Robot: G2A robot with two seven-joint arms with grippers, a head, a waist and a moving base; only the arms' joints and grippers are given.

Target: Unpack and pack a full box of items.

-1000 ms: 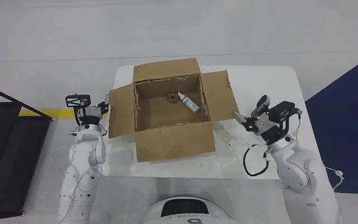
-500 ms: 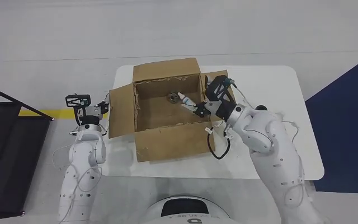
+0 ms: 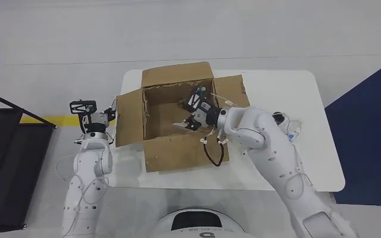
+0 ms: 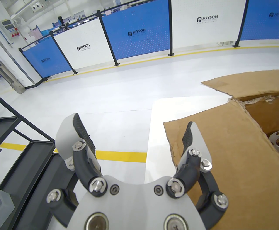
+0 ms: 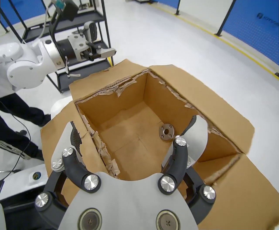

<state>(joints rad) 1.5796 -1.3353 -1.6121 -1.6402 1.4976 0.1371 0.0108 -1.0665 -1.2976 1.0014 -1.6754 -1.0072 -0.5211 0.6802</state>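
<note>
An open cardboard box (image 3: 178,152) stands on the white table (image 3: 280,160), all its flaps folded outward. A round metal flange (image 3: 181,105) lies on the box floor near the far wall; it is also seen in the right wrist view (image 5: 166,132) and the left wrist view (image 4: 275,138). My right gripper (image 3: 181,124) hangs over the inside of the box, open, with nothing between its fingers (image 5: 133,126). My left gripper (image 3: 111,113) is off the table's left edge beside the box's left flap (image 4: 218,152), open and empty (image 4: 132,122). Across the box in the right wrist view, the left gripper (image 5: 104,52) points past it.
A black metal shelf rack (image 3: 18,154) stands on the floor left of the table, close to the left arm (image 5: 87,19). The box's torn inner edges (image 5: 100,148) are ragged. A black object and a clear plastic bag lie on the table to the right of the box.
My right arm swung from the table's right side to over the box, and its gripper now sits deeper inside. The small bottle seen in the box earlier is hidden under the arm.
</note>
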